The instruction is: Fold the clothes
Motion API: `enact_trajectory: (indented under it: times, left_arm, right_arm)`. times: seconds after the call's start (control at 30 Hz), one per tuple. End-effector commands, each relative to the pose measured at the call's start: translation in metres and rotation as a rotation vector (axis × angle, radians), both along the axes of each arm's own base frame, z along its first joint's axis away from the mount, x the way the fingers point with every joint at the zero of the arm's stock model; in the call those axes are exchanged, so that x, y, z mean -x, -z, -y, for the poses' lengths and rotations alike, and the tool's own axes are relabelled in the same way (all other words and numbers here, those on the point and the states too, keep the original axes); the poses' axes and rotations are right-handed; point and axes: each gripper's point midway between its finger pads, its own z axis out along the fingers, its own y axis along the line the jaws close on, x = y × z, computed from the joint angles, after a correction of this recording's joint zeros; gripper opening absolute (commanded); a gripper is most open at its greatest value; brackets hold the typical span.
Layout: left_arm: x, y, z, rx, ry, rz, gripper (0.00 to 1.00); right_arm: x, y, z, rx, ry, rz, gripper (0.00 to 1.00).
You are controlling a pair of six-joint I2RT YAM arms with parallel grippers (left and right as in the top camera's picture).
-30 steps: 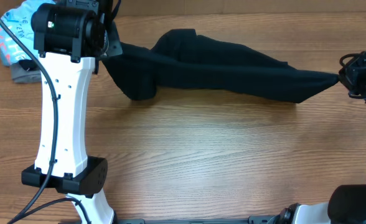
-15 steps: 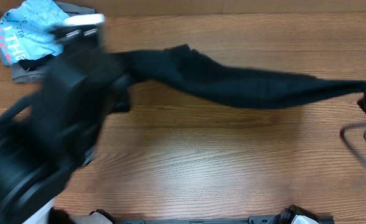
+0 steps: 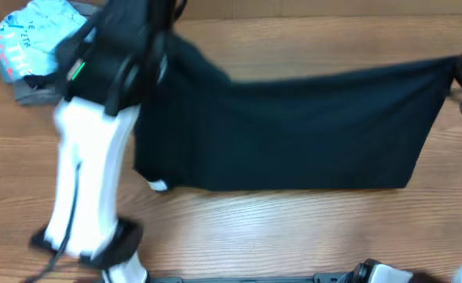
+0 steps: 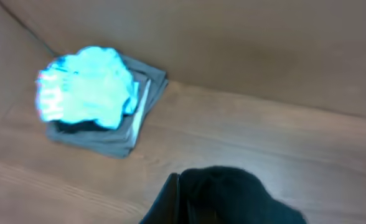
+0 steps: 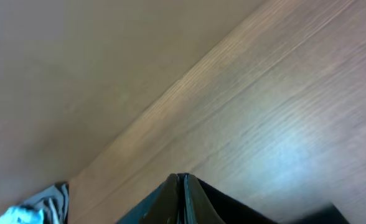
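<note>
Far left: crumpled light blue shirt [image 3: 27, 35], red lettering too blurred to read, atop grey garment [image 3: 34, 93]. Then left tool [image 4: 178, 190] and right tool [image 5: 183, 186], each clenched on the plain black T-shirt [image 3: 294, 134]. Bunched a second ago, it now hangs spread over wooden tabletop [image 3: 294, 236], white tag [image 3: 159, 185] low-left. Looks ready for laying flat.

- A wooden table [image 3: 294, 236] with light brown grain running left to right fills the overhead view.
- In both wrist views a plain tan wall [image 4: 245, 43] rises behind the table's far edge.
- A soft pale sheen lies on the wood at the right side of the right wrist view.
</note>
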Motion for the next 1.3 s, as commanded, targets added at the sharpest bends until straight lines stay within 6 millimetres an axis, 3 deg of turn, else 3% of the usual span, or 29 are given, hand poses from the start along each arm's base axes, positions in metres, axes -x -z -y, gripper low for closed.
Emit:
enact_trajectory:
  times: [0.0,0.07,0.13,0.23,0.27,0.3,0.37,0.43,0.5,0.6,0.73,0.97,1.13,1.27]
  left_arm:
    - [-0.066,0.051,-0.017,-0.022,0.012,-0.061,0.04]
    - [-0.096,0.062,-0.022,0.009,0.010,-0.026,0.04]
    - [-0.108,0.054,-0.030,0.004,-0.001,0.028,0.04]
    - [-0.099,-0.004,-0.048,-0.042,-0.019,0.164,0.04]
    - [-0.073,-0.063,-0.057,-0.077,-0.017,0.287,0.04]
    - [-0.059,-0.087,-0.060,-0.083,-0.012,0.337,0.04]
    - [-0.011,-0.147,-0.066,-0.078,-0.006,0.478,0.04]
    - [0.027,-0.181,-0.071,-0.058,-0.002,0.561,0.04]
    - [0.063,-0.194,-0.076,-0.049,0.008,0.577,0.04]
    - [0.094,-0.169,-0.084,-0.016,-0.024,0.466,0.04]
    - [0.103,-0.097,-0.111,0.055,-0.206,0.206,0.04]
    - [0.056,0.005,-0.100,0.123,-0.174,-0.152,0.04]
    - [0.055,0.060,-0.104,0.100,-0.213,-0.341,0.04]
    - [0.061,0.080,-0.098,0.130,-0.210,-0.412,0.04]
  right_arm:
    - [-0.034,0.020,0.011,-0.052,0.014,-0.005,0.04]
    - [-0.058,0.024,0.011,-0.075,-0.002,0.029,0.04]
    - [-0.073,0.014,0.009,-0.067,-0.037,0.099,0.04]
    - [-0.072,-0.030,0.019,-0.034,-0.023,0.204,0.04]
    - [-0.056,-0.075,0.030,-0.010,-0.008,0.279,0.04]
    - [-0.044,-0.097,0.036,0.004,0.007,0.310,0.04]
    - [-0.013,-0.139,0.048,0.064,0.046,0.361,0.04]
    - [0.014,-0.159,0.056,0.107,0.087,0.371,0.04]
    - [0.037,-0.164,0.059,0.134,0.119,0.342,0.04]
    - [0.052,-0.141,0.057,0.115,0.122,0.238,0.04]
    - [0.056,-0.085,0.052,0.042,0.095,0.040,0.04]
    - [0.056,0.001,0.052,-0.105,0.075,-0.185,0.04]
    - [0.064,0.039,0.045,-0.142,0.039,-0.277,0.04]
    - [0.076,0.055,0.036,-0.166,0.026,-0.319,0.04]
